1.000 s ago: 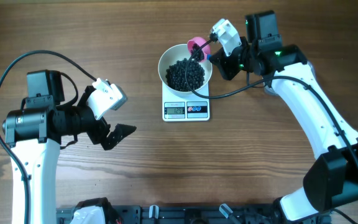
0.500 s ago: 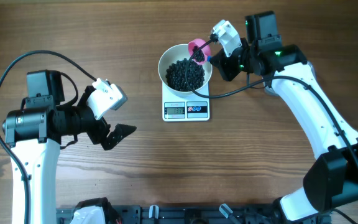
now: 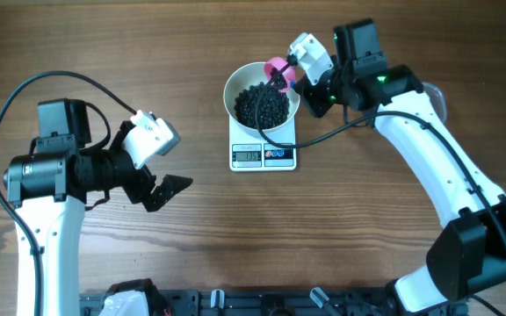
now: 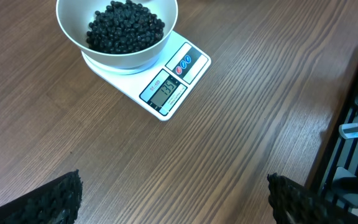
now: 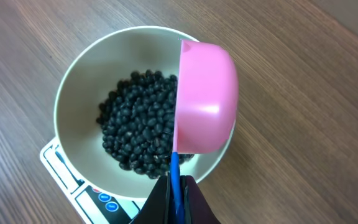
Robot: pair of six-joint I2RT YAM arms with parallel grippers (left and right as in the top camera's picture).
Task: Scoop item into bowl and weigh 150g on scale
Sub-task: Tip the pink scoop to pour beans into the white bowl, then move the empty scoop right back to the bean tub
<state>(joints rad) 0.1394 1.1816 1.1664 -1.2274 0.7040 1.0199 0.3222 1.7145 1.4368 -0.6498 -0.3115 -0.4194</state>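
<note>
A white bowl (image 3: 234, 88) (image 4: 73, 37) (image 5: 73, 87) stands on the small white scale (image 3: 263, 154) (image 4: 166, 87) (image 5: 61, 165) and holds a dark heap of the item, black beads (image 3: 262, 104) (image 4: 124, 26) (image 5: 135, 134). My right gripper (image 3: 297, 77) (image 5: 175, 193) is shut on the blue handle of a pink scoop (image 3: 278, 65) (image 5: 205, 99), which is tipped on its side over the bowl's right rim. My left gripper (image 3: 167, 189) (image 4: 173, 196) hangs open over bare table, well left of the scale, with nothing between its fingers.
The table is brown wood. A dark rack (image 3: 262, 303) (image 4: 353, 124) runs along the table's near edge. The left arm's black cable (image 3: 25, 96) loops at the far left, and the right arm's cable (image 3: 323, 132) passes close to the scale's right side.
My right gripper and the pink scoop are still over the bowl's rim. The left arm has not moved.
</note>
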